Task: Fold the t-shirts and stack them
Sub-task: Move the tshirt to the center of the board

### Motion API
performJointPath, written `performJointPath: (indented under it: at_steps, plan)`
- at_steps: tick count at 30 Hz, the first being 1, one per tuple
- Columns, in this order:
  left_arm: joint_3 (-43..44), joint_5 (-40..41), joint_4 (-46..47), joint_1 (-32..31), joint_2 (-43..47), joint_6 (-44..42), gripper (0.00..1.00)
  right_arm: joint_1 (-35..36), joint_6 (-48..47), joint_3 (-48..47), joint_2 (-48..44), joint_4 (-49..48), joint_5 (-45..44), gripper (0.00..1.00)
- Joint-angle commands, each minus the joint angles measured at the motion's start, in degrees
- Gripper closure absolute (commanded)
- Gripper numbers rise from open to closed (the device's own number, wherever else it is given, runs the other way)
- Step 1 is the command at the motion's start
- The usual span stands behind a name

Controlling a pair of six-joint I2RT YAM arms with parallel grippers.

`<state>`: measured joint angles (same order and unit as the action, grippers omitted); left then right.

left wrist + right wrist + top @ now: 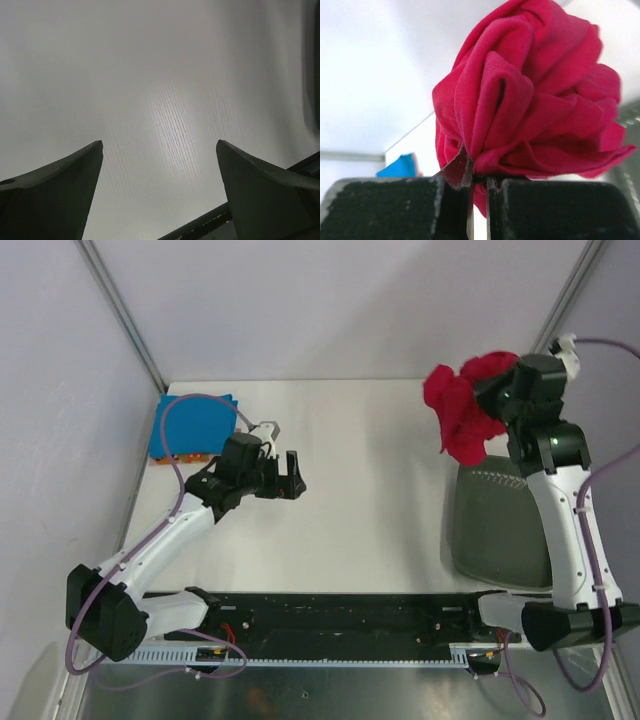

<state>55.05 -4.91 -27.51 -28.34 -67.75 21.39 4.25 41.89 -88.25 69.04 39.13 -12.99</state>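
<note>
At the far left corner a folded blue t-shirt lies on an orange t-shirt. Just right of them the left claw hangs wide open over the white surface, gripping nothing. Far right, the right claw is pinched tight on a bunched red t-shirt, held in the air beside the dark grey bin.

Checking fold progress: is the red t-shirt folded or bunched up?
Bunched up. The red t-shirt is a crumpled wad of creases, pinched in the shut right pincer; no flat fold shows.
</note>
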Motion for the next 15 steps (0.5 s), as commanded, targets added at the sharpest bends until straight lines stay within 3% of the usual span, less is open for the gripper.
performJointPath:
  at_steps: [1, 6, 8, 9, 12, 15]
  plan:
    - [-0.68, 1.55, 1.41, 0.44, 1.91, -0.87, 0.0, 9.98, -2.85, -11.63, 6.51, -0.41, -4.05, 1.0]
    - [-0.75, 1.96, 1.4, 0.64, 1.9, -0.9, 0.01, 20.21, -3.7, -13.08, 13.34, -3.29, -3.78, 1.0]
    - [-0.84, 2.17, 1.45, 0.65, 1.82, -0.86, 0.0, 23.09, -4.0, -10.87, 15.9, -5.46, -2.62, 0.95]
    - [-0.83, 2.26, 1.43, 0.65, 1.74, -0.84, 0.01, 24.23, -4.31, -9.34, 17.24, -6.91, -1.58, 0.85]
    - [-0.89, 1.81, 1.45, 0.65, 1.52, -0.54, 0.01, 25.48, -4.87, -6.46, 22.72, -9.04, 4.83, 0.36]
    - [-1.46, 0.8, 1.41, 0.65, 1.57, 0.3, 0.01, 25.49, -6.33, -6.7, 26.46, -6.89, 7.14, 0.16]
